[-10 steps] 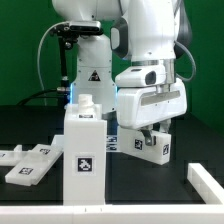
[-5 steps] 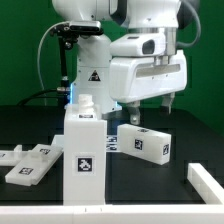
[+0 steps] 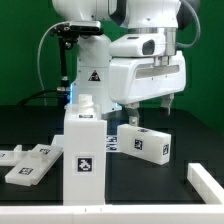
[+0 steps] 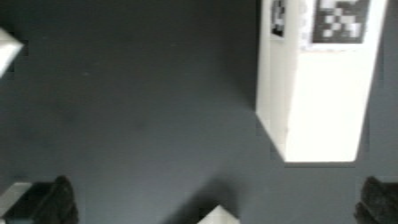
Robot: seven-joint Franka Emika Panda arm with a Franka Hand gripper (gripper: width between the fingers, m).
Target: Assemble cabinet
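You will find the hand [image 3: 148, 106] raised clear of the worktop [image 3: 195, 130], its jaws spread wide and nothing between them. A second ago it sat low over the small box piece [image 3: 146, 143] with the jaws closed in on it; it has since let go and risen.

That piece now lies flat on the worktop, just to the exterior view's right of the tall cabinet body [image 3: 81, 150]. It is near the body, and as far as this angle allows, not touching it. The tall cabinet body stands upright at front centre, tag facing the camera.

Flat panels [image 3: 28, 163] lie apart at the exterior view's left, and another white part [image 3: 208, 180] sits at the right edge.

The wrist view shows a white tagged piece below the hand, outside the fingers.

Judgement: the set-down is complete, but the small box piece is not yet joined. You should expect a fresh pick or a push next
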